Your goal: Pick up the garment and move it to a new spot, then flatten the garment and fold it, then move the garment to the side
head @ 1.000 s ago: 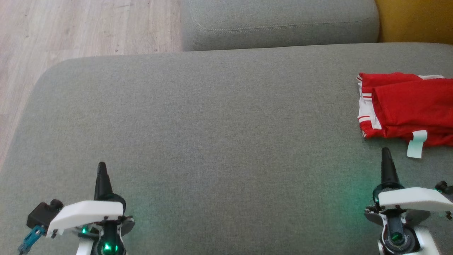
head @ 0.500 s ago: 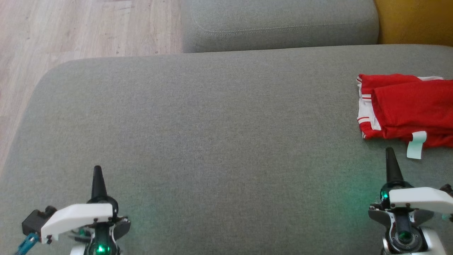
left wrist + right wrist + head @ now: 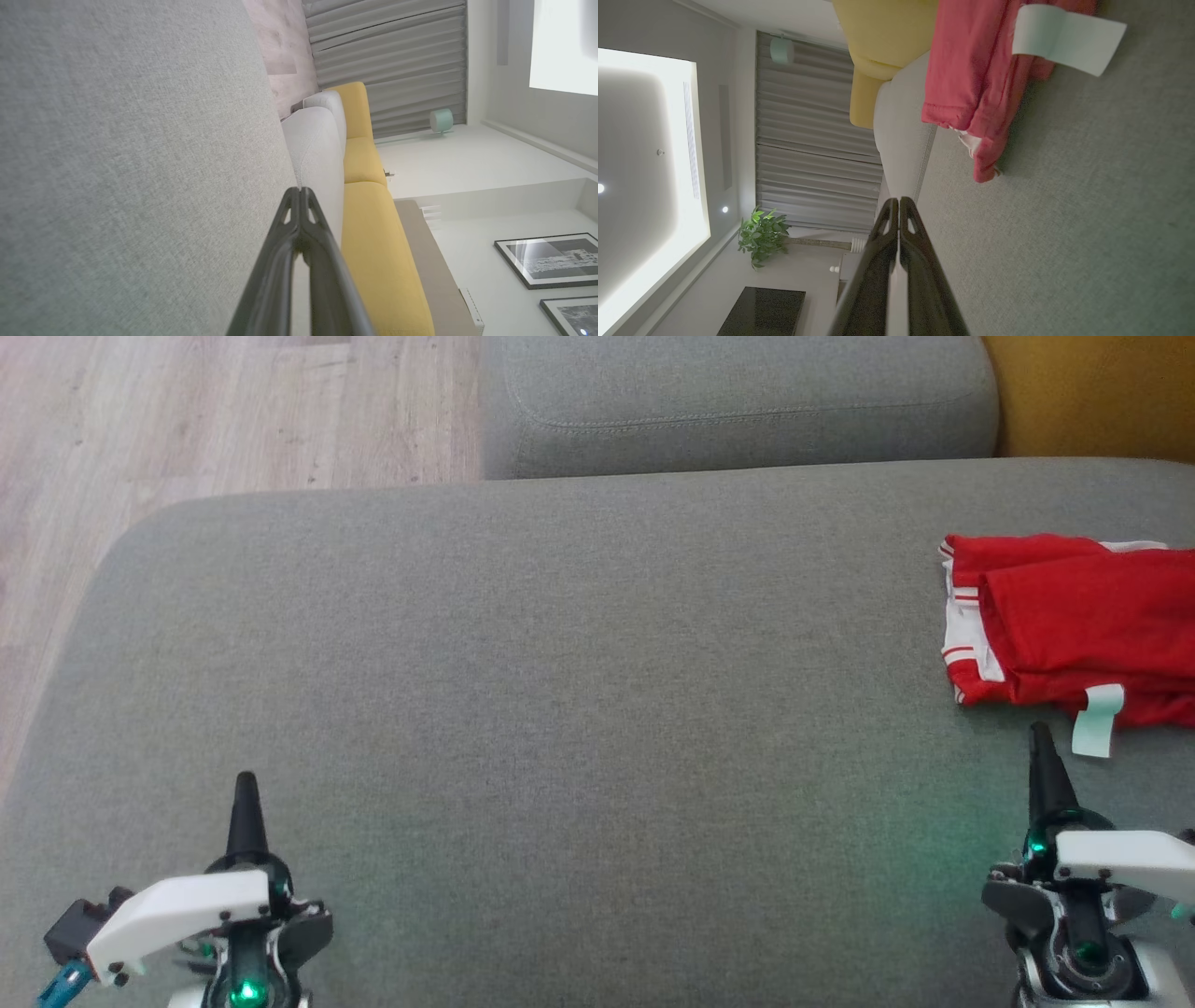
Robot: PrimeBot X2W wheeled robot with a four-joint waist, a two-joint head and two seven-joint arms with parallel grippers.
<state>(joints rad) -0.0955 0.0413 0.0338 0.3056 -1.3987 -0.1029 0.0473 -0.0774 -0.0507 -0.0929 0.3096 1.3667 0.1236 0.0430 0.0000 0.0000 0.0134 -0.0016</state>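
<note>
The garment is red with white trim, folded into a compact stack at the right edge of the grey sofa seat, a pale tag sticking out of its near side. In the right wrist view the garment lies just ahead of the fingers. My right gripper is shut and empty, its tips a short way in front of the garment, apart from it. My left gripper is shut and empty at the lower left, over bare cushion. Both pairs of fingers are pressed together.
A grey back cushion runs along the far side, with a yellow cushion at the far right. Wooden floor lies beyond the seat's rounded left corner. The broad middle of the seat is bare fabric.
Both grippers have barely moved in the head view; the left one drifted slightly left. The garment has not moved on the seat.
</note>
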